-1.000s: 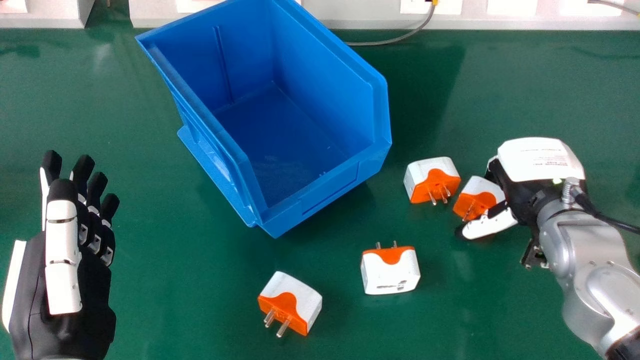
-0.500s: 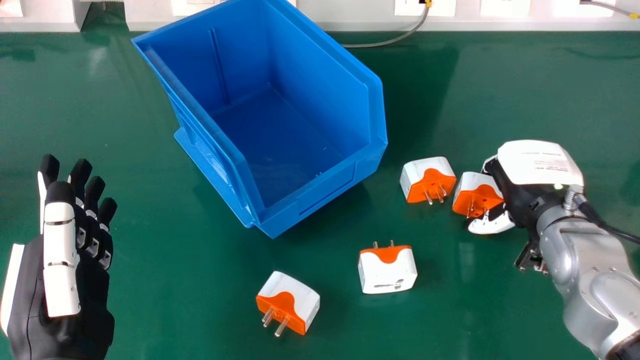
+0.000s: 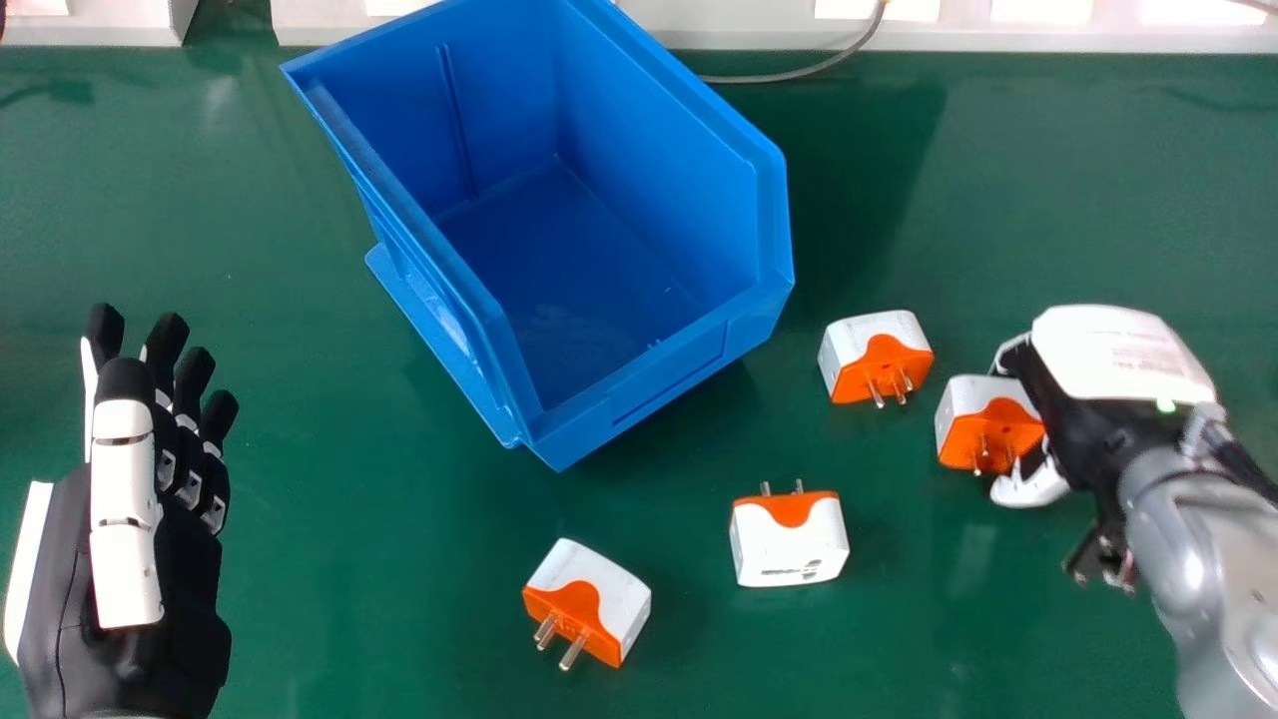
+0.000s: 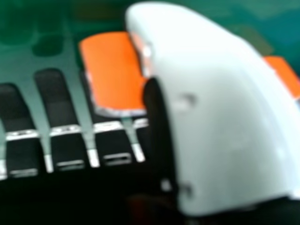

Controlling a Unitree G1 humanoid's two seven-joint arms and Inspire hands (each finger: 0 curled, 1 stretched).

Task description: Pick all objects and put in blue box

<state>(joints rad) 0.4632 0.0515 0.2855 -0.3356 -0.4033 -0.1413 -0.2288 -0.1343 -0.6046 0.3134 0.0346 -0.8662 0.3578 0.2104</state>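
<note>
blue box (image 3: 654,399) stood leftward, one loose plug (image 3: 869,345) between it and the pinched plug (image 3: 966,419) in the right hand (image 3: 1118,359); a third plug (image 3: 789,544) and fourth plug (image 3: 609,594) lay nearer.

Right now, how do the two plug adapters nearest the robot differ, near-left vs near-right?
Prongs: the near-left adapter points them back toward the robot; the near-right adapter points them away.
Angle: near-left adapter sits askew; near-right adapter is roughly square to the robot.
Visible side: near-left adapter shows its orange prong face, near-right adapter mostly white body.
Shared: white-and-orange, on the green table, outside the blue box.
</note>
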